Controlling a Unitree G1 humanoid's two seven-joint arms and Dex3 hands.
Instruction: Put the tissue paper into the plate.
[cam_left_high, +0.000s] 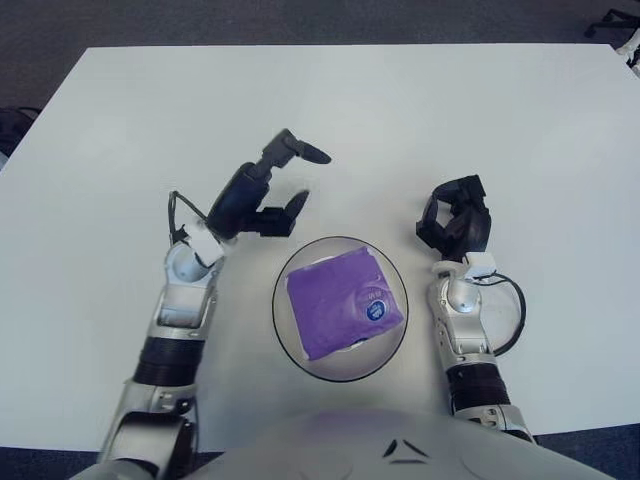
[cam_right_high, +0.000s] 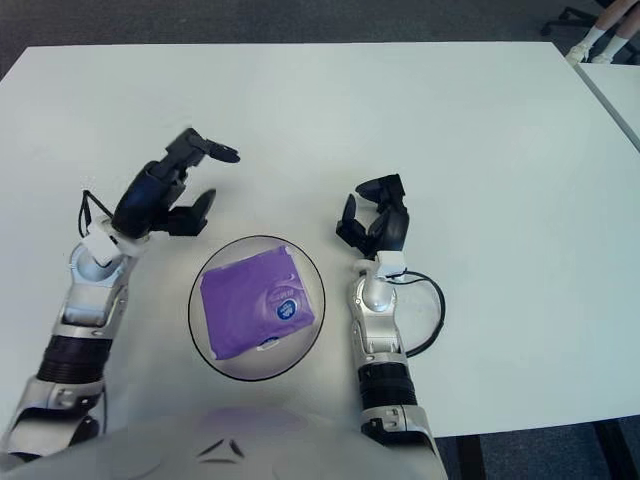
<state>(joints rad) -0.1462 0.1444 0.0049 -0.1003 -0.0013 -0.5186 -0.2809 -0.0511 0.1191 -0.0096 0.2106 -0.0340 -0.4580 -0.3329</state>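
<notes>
On plate (cam_left_high: 290, 340): tissue pack (cam_left_high: 343, 301) | L hand (cam_left_high: 262, 196) raised, fingers spread | R hand (cam_left_high: 456, 216) beside

tissue paper (cam_left_high: 340, 303): purple pack, flat, inside plate | plate (cam_left_high: 284, 335): clear, round, on table

The scene is lit brightly and evenly from above; only soft, faint shadows are cast on the white table (cam_left_high: 400, 120), and focus is held throughout.
</notes>
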